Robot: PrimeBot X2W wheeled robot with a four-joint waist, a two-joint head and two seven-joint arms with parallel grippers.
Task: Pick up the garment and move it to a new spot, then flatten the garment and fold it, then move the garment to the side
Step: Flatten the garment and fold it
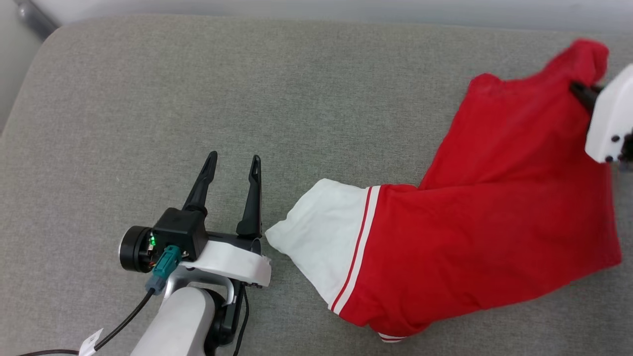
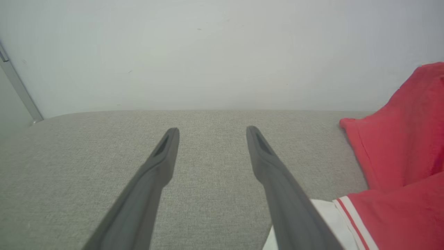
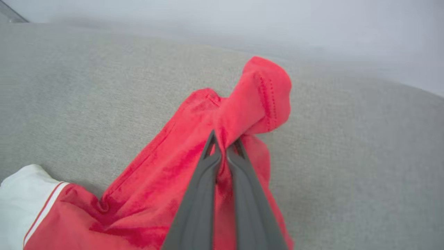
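Observation:
The garment [image 1: 494, 232] is a red shirt with a white sleeve and red-white trim, lying crumpled on the right half of the grey cushion [image 1: 247, 99]. My right gripper [image 1: 581, 91] is shut on a red fold near the garment's far right end; in the right wrist view its fingers [image 3: 223, 142] pinch the cloth [image 3: 256, 100], which bunches up past the tips. My left gripper [image 1: 234, 160] stands open just left of the white sleeve [image 1: 321, 237], with nothing between its fingers [image 2: 166, 152]. The sleeve edge [image 2: 326, 211] lies beside the right finger.
The grey cushion stretches bare to the left and behind the left gripper. A pale wall [image 2: 222, 52] rises past the cushion's far edge, with a metal rail [image 2: 17, 90] at the far left corner.

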